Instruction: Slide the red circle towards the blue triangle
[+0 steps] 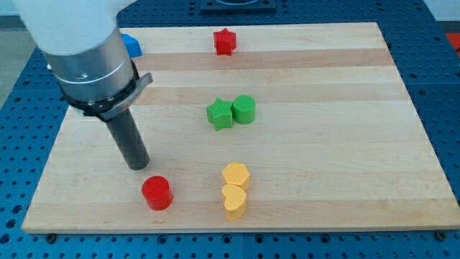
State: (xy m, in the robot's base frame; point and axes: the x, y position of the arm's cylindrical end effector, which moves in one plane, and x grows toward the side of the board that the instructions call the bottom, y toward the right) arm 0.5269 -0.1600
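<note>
Nearest the camera sit two yellow plastic blocks: the lower yellow heart point(234, 202) and the upper yellow hexagon point(236, 175), touching one another, close to the bottom edge of the pale wooden bench point(345, 144). Just beside them, at nine o'clock of the lower heart, lies the red circle point(157, 193), a short red plastic cylinder standing flat on its base.

No claw is fitted, so nothing here can be apart, together or clamped; the arm ends in a straight dark rod, and my tip point(138, 166) rests on the bench with nothing in contact. From my tip, the red circle lies at about five o'clock, near but with a sliver of wood showing between them.

At the view's top left, a blue block point(131, 45), presumably the blue triangle, is largely hidden behind the arm's grey housing. From the red circle it lies at roughly eleven o'clock, well apart. As I judge it, my tip stands on the wrong side for the push: it would need to go round to the circle's five o'clock flank.

Off the likely path, a green star-shaped block point(220, 114) touches a green cylinder point(244, 109) mid-bench, and a red star point(224, 41) sits at the top edge.
</note>
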